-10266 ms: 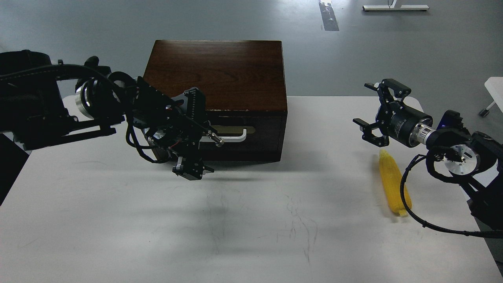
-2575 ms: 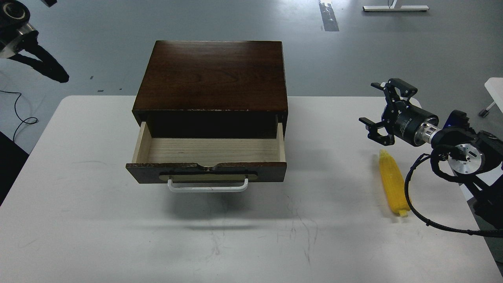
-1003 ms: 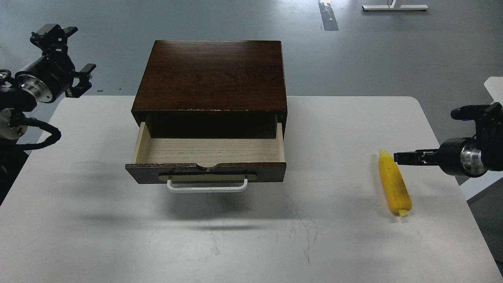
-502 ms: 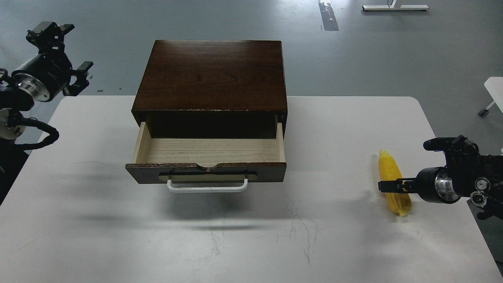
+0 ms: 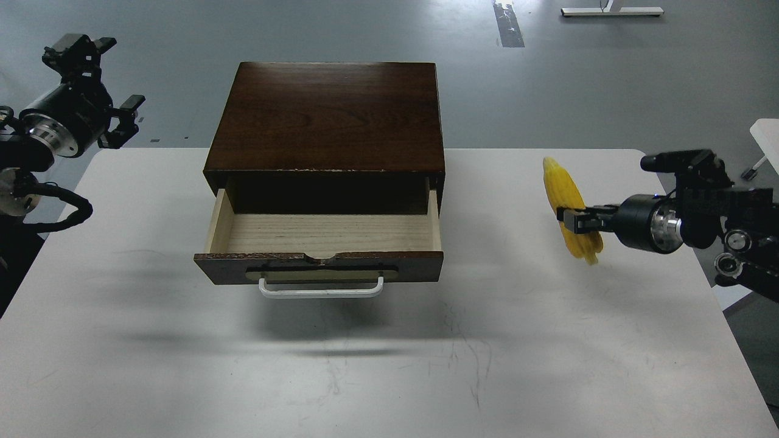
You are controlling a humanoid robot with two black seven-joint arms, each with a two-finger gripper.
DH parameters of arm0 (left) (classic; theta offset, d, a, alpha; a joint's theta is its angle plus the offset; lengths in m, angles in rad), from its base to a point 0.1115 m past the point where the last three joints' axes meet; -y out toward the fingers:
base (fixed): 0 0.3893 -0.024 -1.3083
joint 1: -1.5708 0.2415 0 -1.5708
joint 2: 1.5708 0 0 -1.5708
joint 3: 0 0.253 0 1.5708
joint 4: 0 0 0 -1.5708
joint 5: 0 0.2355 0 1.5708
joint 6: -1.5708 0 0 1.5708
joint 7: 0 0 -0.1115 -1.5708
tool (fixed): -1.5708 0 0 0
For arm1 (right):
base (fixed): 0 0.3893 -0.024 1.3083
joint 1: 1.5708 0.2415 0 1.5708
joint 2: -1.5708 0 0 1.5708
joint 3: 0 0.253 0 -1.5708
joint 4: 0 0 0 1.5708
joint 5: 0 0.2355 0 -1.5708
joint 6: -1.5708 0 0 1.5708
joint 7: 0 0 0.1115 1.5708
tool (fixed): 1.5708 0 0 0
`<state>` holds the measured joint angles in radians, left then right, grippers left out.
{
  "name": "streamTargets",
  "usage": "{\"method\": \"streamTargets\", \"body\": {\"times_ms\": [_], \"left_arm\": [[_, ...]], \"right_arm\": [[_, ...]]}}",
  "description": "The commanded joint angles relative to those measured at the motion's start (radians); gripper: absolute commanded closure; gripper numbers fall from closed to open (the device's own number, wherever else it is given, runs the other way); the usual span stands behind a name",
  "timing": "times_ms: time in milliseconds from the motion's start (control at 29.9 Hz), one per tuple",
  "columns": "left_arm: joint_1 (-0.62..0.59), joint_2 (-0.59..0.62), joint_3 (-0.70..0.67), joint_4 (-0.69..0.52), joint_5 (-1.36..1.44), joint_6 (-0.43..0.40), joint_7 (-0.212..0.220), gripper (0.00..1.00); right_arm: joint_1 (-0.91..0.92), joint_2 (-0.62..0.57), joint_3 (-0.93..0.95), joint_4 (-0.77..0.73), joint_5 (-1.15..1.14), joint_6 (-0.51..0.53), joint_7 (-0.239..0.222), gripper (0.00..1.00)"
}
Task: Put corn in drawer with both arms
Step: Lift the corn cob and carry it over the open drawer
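The yellow corn (image 5: 571, 207) hangs in the air at the right, above the white table, held near its thick end by my right gripper (image 5: 573, 220), which is shut on it. The drawer (image 5: 321, 234) of the dark brown box (image 5: 331, 115) stands pulled open, its pale wood inside empty, with a white bar handle (image 5: 321, 289) on its front. The corn is well to the right of the drawer. My left gripper (image 5: 97, 79) is open and empty at the far left, beyond the table's back left corner.
The white table (image 5: 389, 340) stretches in front of the drawer, marked with faint scribbles. The grey floor lies behind the box. A white object (image 5: 765, 137) shows at the right edge off the table.
My right gripper has closed on the corn and lifted it off the table, moving it up and a little left. The left arm has moved up and away from the drawer.
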<state>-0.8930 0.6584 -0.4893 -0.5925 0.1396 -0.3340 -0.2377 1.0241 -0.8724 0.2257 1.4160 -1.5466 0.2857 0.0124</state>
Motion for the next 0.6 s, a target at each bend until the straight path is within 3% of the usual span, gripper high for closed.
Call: {"method": "streamTargets", "body": {"times_ms": [0,33,134,334,568], "left_arm": [[-0.004,0.0,0.001,-0.001,0.0,-0.002,0.0,0.02],[-0.007,0.0,0.001,-0.001,0.0,-0.002,0.0,0.02],[-0.012,-0.002,0.0,-0.001,0.012,-0.002,0.0,0.02],[-0.012,0.0,0.0,-0.001,0.012,-0.002,0.0,0.02],[-0.011,0.024,0.0,-0.004,0.012,-0.004,0.0,0.02]], "right_arm": [[0.178,-0.017,0.0,0.073,-0.228,-0.005,0.089,1.0],[0.226,-0.016,0.001,0.078,-0.306,-0.005,0.131,1.0],[0.299,0.057,0.001,0.084,-0.441,-0.013,0.202,1.0],[0.352,0.217,-0.003,0.083,-0.591,-0.049,0.291,1.0],[0.358,0.377,-0.057,0.072,-0.635,-0.074,0.331,1.0]]}}
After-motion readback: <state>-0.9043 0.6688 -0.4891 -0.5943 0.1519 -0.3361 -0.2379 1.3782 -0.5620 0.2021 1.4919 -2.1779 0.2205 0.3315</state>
